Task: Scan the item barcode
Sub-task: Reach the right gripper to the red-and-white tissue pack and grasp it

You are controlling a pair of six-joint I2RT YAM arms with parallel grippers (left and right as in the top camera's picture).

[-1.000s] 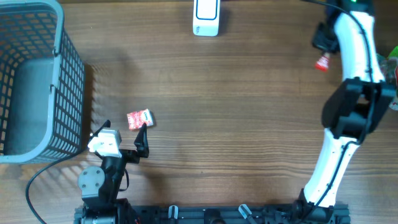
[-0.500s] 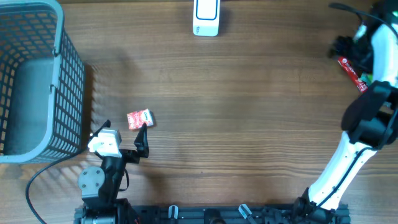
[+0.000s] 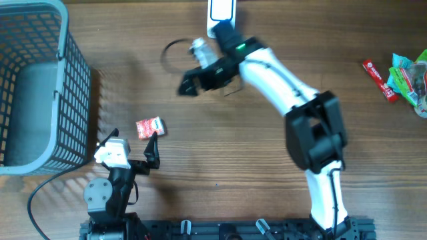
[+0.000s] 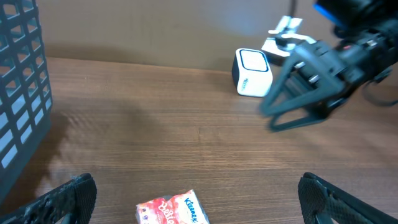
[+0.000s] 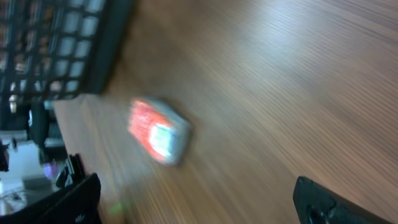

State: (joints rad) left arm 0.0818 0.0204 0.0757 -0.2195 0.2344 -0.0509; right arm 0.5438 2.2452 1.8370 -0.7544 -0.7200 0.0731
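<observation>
Wooden bench [image 3: 233, 173] bears the tissue packet [image 3: 149, 127] between left pincer [image 3: 131, 142] and right pincer [image 3: 189, 85], both spread empty, likely for a pickup.

From the middle of your table [image 3: 267, 167], the basket [image 3: 40, 87] stands at ten o'clock, the scanner [image 3: 221, 20] at twelve on the far edge, the wrappers [image 3: 397, 77] at three, and the packet [image 3: 149, 127] at nine, nearer in.

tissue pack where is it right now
In the overhead view the tissue pack lies left of centre, right of the basket, just ahead of the left gripper.
</observation>
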